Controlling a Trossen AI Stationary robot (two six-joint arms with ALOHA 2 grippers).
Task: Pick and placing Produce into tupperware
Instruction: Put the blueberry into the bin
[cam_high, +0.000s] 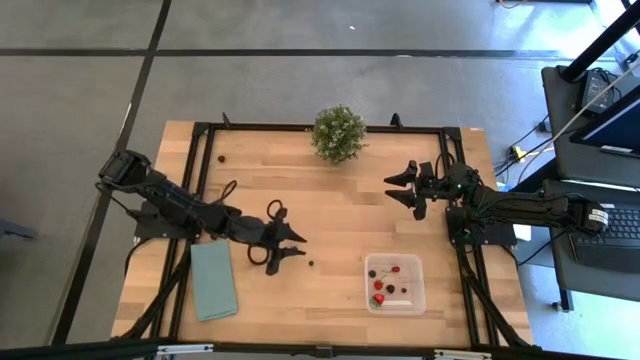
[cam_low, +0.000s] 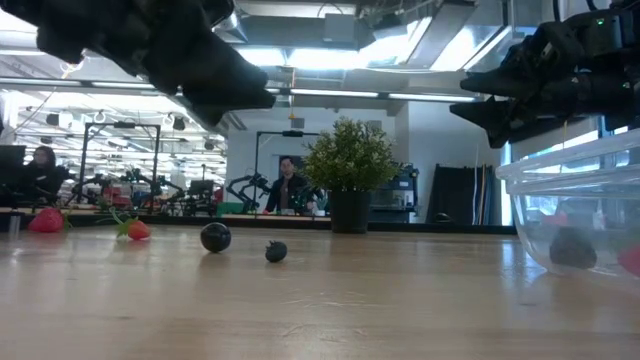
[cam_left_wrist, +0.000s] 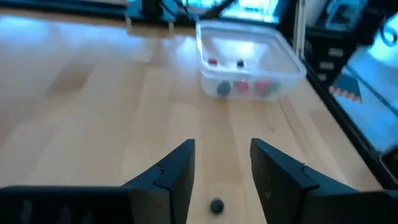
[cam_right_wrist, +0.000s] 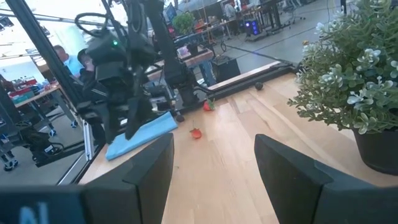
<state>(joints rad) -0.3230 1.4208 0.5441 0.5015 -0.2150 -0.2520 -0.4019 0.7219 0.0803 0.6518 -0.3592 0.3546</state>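
The tupperware (cam_high: 393, 284) is a clear lidless box on the table's near right part, with several red and dark berries inside; it also shows as tupperware (cam_left_wrist: 249, 59). One small dark berry (cam_high: 312, 264) lies on the wood just right of my left gripper (cam_high: 298, 246), which is open and hovers above the table. In the left wrist view that berry (cam_left_wrist: 216, 206) lies between the fingers of my left gripper (cam_left_wrist: 221, 162), untouched. My right gripper (cam_high: 392, 188) is open and raised, right of the table's middle. Loose berries lie on the wood: two red (cam_right_wrist: 196, 132) (cam_right_wrist: 208, 106) and the rest dark (cam_right_wrist: 259, 86).
A bushy potted plant (cam_high: 338, 133) stands at the middle of the far edge. A flat teal cloth (cam_high: 213, 280) lies near the left front corner. Another dark berry (cam_high: 220, 156) sits at the far left. Bare wood lies between the two grippers. People sit in the room beyond.
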